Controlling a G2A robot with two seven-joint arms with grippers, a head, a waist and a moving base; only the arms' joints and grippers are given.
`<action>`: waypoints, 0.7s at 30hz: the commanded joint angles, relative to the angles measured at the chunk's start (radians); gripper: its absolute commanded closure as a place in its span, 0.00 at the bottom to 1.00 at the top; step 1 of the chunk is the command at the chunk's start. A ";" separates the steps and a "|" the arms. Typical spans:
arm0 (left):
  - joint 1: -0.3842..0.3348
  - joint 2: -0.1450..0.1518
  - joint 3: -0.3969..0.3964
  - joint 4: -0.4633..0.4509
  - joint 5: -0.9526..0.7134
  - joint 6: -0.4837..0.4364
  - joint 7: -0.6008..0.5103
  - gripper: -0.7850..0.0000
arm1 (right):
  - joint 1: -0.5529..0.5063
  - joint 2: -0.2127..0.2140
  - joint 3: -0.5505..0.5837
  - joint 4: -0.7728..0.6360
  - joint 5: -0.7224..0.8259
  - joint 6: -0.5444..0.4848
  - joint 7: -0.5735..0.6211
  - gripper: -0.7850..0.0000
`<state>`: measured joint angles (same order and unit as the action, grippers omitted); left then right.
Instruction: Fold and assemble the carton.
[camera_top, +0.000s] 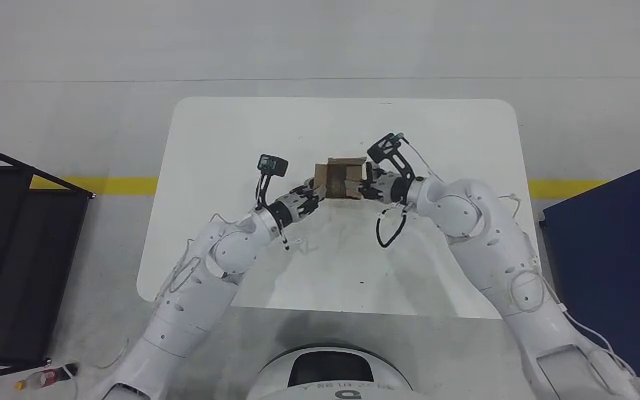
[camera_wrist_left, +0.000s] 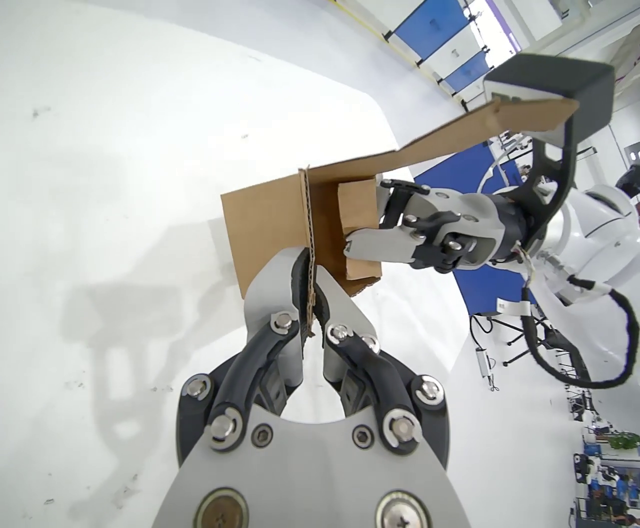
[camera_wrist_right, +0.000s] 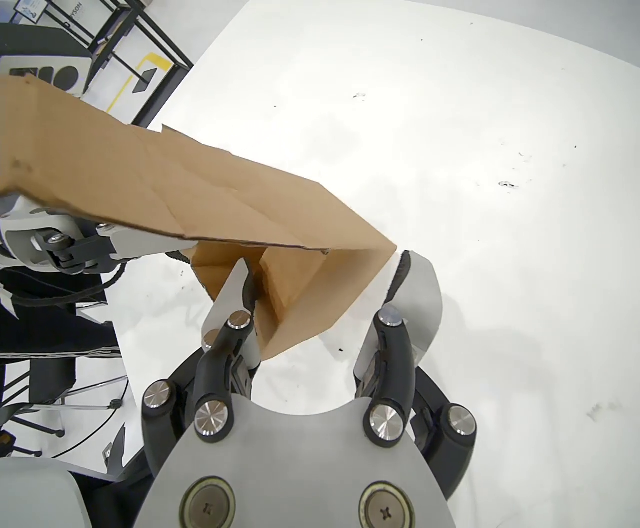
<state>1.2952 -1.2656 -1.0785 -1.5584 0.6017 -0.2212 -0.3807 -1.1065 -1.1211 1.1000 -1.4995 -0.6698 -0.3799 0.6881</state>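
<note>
Left gripper pinches one wall edge of the carton; right gripper, spread wide, straddles its opposite corner. It looks half-formed, with flaps left to fold.

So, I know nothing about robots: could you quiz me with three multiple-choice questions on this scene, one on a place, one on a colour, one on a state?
1. Where is the carton?
A. On the floor.
B. Around the middle of the table.
C. At the table's corner.

2. What colour is the carton?
A. Brown.
B. Blue.
C. White.

3. What is the left end effector doing?
A. Hanging open, apart from the carton.
B. Holding a bottle.
C. Shut on a carton edge.

Answers: 1 B, the top view shows it centred over the white top; 2 A, plain brown cardboard in every view; 3 C, its fingers pinch the corrugated edge.
</note>
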 joint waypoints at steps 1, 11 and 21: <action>0.003 -0.001 0.004 -0.006 0.011 -0.004 0.017 1.00 | -0.002 0.001 0.002 -0.004 -0.002 0.010 0.006 0.65; 0.020 0.001 0.004 -0.023 0.069 0.004 0.068 1.00 | 0.001 0.000 0.008 -0.009 -0.006 0.057 -0.006 1.00; 0.012 0.001 0.006 -0.028 0.055 0.029 0.003 1.00 | -0.014 0.003 0.028 -0.013 0.050 -0.023 -0.038 0.06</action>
<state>1.3098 -1.2654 -1.0710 -1.5875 0.6616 -0.1941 -0.3675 -1.1168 -1.1191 1.1220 -1.5109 -0.6284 -0.3932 0.6516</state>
